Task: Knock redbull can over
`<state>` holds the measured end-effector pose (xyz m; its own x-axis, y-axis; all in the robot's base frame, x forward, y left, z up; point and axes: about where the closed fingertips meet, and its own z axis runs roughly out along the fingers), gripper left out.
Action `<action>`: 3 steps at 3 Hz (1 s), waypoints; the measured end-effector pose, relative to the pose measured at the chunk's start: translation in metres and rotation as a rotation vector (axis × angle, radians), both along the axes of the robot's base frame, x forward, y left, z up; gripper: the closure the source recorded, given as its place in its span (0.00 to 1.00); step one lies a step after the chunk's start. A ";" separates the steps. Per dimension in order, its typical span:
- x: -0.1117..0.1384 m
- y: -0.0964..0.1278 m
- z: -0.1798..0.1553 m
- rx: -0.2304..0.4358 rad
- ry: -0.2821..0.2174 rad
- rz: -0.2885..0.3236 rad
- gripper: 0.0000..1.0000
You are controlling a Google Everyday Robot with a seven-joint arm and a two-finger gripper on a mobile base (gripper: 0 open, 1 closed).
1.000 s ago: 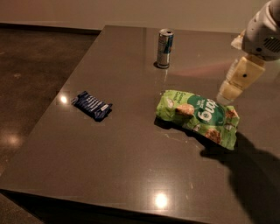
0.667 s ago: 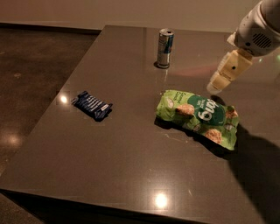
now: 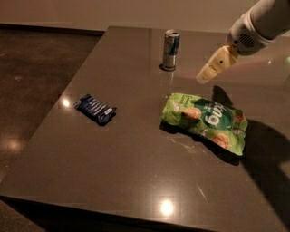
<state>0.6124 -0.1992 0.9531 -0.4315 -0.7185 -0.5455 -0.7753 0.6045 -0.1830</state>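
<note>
The slim silver-and-blue metal redbull can stands upright, long axis vertical, toward the dark table's far edge. The cream gripper hangs near its right side in view, not touching; spread or pressed together, I cannot tell.

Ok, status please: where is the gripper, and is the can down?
Gripper beside redbull can, not touching. Can upright on table. Path between them open; green bag lies nearer the camera.

Dark glossy table w/ lamp glare; brown floor; pale wall.
</note>
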 end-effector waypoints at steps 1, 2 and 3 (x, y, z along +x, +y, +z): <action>0.029 0.005 -0.006 0.035 -0.031 -0.064 0.00; 0.056 0.009 -0.010 0.064 -0.058 -0.118 0.00; 0.078 0.015 -0.014 0.090 -0.077 -0.155 0.00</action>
